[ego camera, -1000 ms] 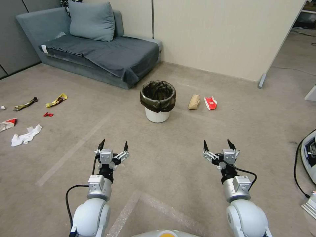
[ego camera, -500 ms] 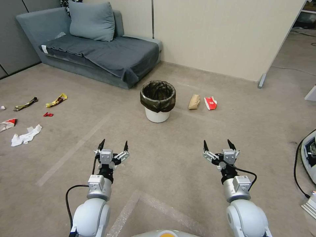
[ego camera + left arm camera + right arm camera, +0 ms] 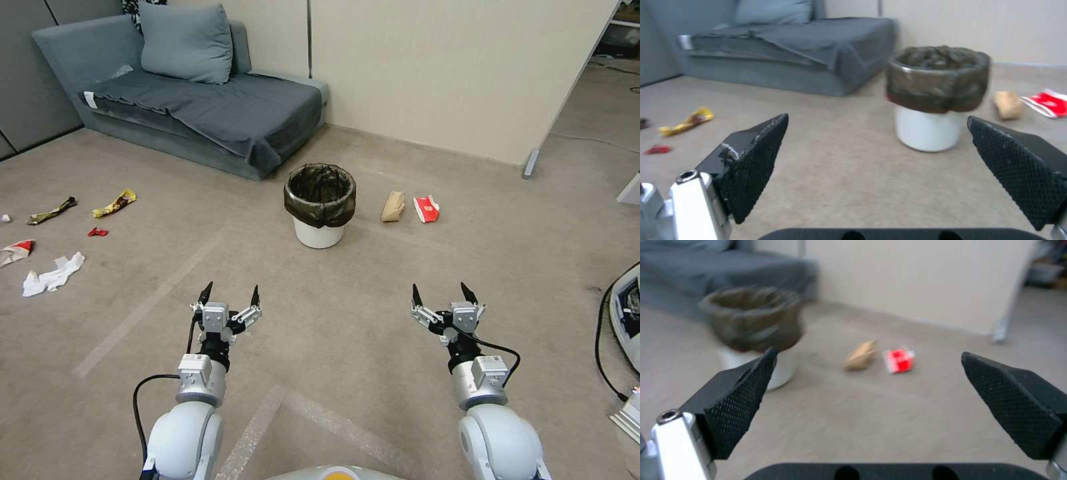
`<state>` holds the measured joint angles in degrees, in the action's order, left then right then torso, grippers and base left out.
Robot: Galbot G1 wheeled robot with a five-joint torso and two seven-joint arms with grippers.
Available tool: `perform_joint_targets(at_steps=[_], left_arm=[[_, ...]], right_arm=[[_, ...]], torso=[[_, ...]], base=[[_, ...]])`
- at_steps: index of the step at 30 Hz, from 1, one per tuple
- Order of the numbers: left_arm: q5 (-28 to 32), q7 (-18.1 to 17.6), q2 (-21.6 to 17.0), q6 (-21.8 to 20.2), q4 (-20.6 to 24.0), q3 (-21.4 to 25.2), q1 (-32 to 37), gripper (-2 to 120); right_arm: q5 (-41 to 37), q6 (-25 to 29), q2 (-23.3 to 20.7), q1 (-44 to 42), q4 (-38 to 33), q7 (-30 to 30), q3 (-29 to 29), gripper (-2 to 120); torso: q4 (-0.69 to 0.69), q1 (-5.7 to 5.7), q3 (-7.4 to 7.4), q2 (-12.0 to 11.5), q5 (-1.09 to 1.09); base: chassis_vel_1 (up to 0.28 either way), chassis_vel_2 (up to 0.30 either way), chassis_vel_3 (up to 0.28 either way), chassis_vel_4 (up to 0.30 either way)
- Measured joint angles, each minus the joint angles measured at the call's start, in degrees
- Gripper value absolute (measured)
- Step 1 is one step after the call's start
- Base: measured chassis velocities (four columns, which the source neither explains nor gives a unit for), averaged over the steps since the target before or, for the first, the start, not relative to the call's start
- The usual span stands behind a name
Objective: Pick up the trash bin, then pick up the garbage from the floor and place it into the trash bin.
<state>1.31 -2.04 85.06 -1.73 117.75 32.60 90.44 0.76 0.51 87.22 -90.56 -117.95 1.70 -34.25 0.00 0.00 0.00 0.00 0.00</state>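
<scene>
The trash bin (image 3: 319, 205) stands upright on the carpet (image 3: 373, 300) in the middle of the room, its dark liner folded over the rim, just in front of the grey sofa (image 3: 193, 100). Near its right lie a tan paper bag (image 3: 393, 206) and a red-and-white packet (image 3: 426, 208). Well off to the left are a yellow wrapper (image 3: 115, 203), an olive wrapper (image 3: 51, 211) and white tissue (image 3: 52, 274). Nearer, the left tool (image 3: 230, 293) and right tool (image 3: 440, 293) hover apart over bare floor, each spread wide and holding nothing.
</scene>
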Motion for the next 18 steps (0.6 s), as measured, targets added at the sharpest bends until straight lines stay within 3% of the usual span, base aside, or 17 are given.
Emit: perform_joint_targets(at_steps=[5,7,11,12,14,18], left_arm=[[2.5,-3.7,-1.6,-3.3,5.5,1.9,3.0,100],[4.1,-6.2,-2.7,-5.5,9.9,3.4,5.4,100],[4.4,-6.4,-3.1,-6.2,11.8,3.9,6.5,100],[5.0,-7.0,-3.7,-7.3,14.8,4.9,7.8,100],[5.8,-9.2,-4.1,-9.1,17.5,6.0,9.5,100],[6.4,-9.6,-4.2,-9.5,17.8,6.6,9.7,100]], right_arm=[[1.7,1.4,2.4,-3.3,-6.4,3.4,-5.0,100],[1.8,3.3,4.2,-4.7,-10.2,5.6,-8.1,100],[1.0,3.8,4.5,-4.7,-10.5,5.8,-8.6,100],[0.9,3.9,4.6,-4.7,-10.5,5.8,-8.6,100],[0.9,4.0,4.7,-4.9,-10.5,5.8,-8.6,100],[0.9,4.1,4.7,-5.1,-10.4,5.7,-8.5,100]], torso=[[0.00,0.00,0.00,0.0,-0.01],[0.01,-0.01,-0.01,0.0,0.04],[0.00,0.00,0.00,0.0,-0.10],[-0.01,0.00,0.00,0.0,0.07],[0.01,0.00,-0.01,0.0,0.00],[0.00,0.00,0.00,0.0,-0.02]], base=[[0.000,0.000,0.000,0.000],[0.000,0.000,0.000,0.000],[0.000,0.000,0.000,0.000],[0.000,0.000,0.000,0.000],[0.000,0.000,0.000,0.000],[0.000,0.000,0.000,0.000]])
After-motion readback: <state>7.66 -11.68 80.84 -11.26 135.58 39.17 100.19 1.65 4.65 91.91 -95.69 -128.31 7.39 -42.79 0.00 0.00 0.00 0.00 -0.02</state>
